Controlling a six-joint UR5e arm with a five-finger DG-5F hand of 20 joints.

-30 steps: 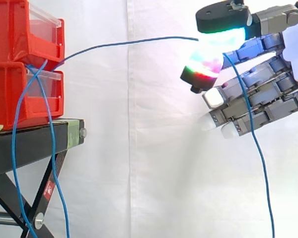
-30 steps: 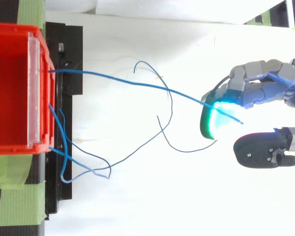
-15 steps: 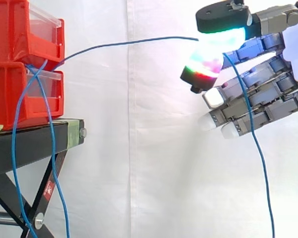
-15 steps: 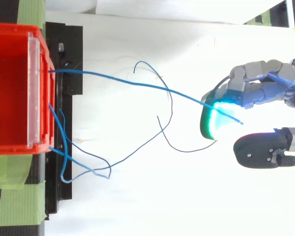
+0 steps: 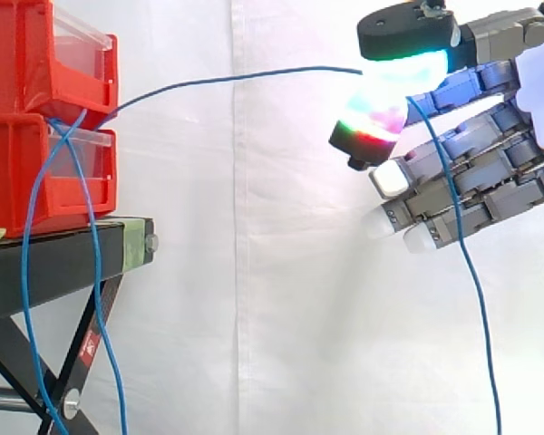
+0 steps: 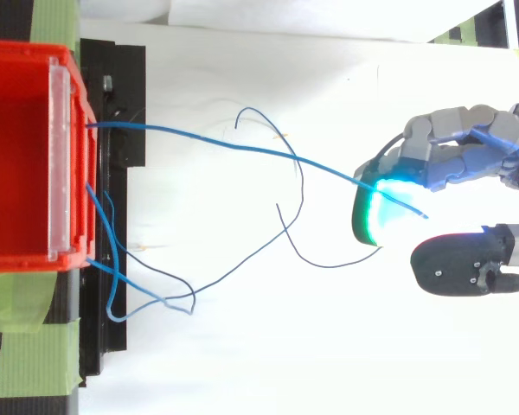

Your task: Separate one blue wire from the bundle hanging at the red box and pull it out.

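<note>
Side view: hand [image 5: 500, 159] points left, thumb on top, pinching blue wire [image 5: 245, 76].

This is a robotics lab test rig. A plain white curtain [image 5: 281, 272] backs everything. Stacked red plastic bins [image 5: 18, 91] sit at 9 o'clock on a black metal stand [image 5: 54, 263] with strips of green tape [image 6: 30, 359] across it. A grey mechanical hand [image 5: 476, 172] with glowing pads reaches in at 3 o'clock, pinching a thin blue wire [image 5: 254, 74].
</note>
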